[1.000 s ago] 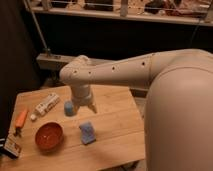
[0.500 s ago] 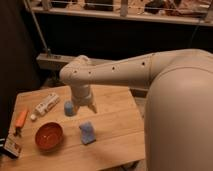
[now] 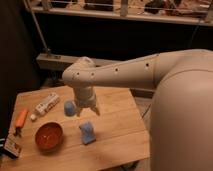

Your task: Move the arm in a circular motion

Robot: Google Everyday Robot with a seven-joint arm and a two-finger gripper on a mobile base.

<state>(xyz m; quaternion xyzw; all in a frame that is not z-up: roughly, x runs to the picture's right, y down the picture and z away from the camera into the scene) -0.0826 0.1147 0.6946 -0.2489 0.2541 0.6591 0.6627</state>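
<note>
- The arm (image 3: 120, 72) stretched from 3 o'clock over the table (image 3: 117, 132).
- The gripper (image 3: 87, 111) hung at 3 o'clock of the blue cup (image 3: 69, 108); whether apart or together, I could not tell.

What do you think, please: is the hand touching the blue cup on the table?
Cannot tell. In the camera view the hand hangs close beside the blue cup, outlines meeting, but no gap or contact shows plainly.
</note>
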